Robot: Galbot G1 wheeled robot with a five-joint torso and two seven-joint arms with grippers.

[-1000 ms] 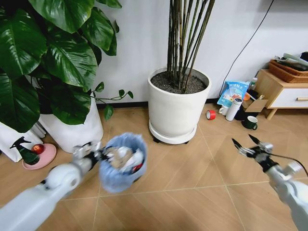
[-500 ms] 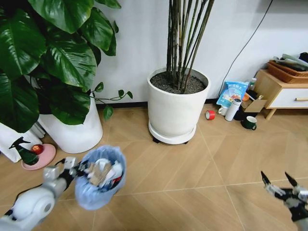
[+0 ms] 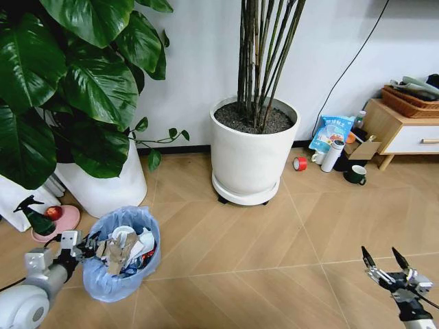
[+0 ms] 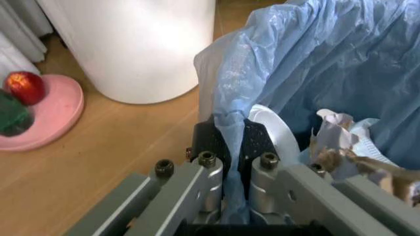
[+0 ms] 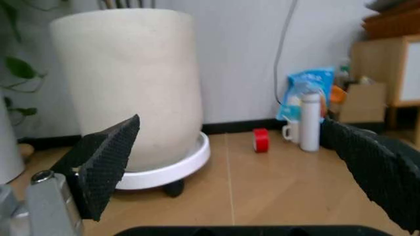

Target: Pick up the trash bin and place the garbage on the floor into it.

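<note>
Left arm cut off at lower-left edge of head view, right arm cut off at bottom-right corner. Dark body of the small round trash bin lined w/ crinkly light-blue plastic bag is hidden under the bag; only the liner shows. Garbage inside is a jumble: crumpled white paper, a white round disc, a bit of red, brownish scraps; individual pieces hard to sort out. Left wrist view shows disc and crumpled paper partly behind the liner fold.

Floor: light wood planks w/ diagonal seams; white wall, dark skirting. Large white round plant pot w/ thin bamboo-like stems on a wheeled saucer, centre. Second white pot under big dark-green leaves, left. Dark green spray bottle on pink saucer holding a red apple-like thing, far left. Right, by wall: blue-white packet, white flask, dark mug, red tape roll, wooden cabinet.

Left gripper low at bin's rim, fingers together, clamped on the bag-covered rim; bin sits at floor level just in front of leafy pot. Whether bin's base touches floor: can't tell. Right gripper low on the right, fingers spread wide apart, holding nothing, well apart from bin.
</note>
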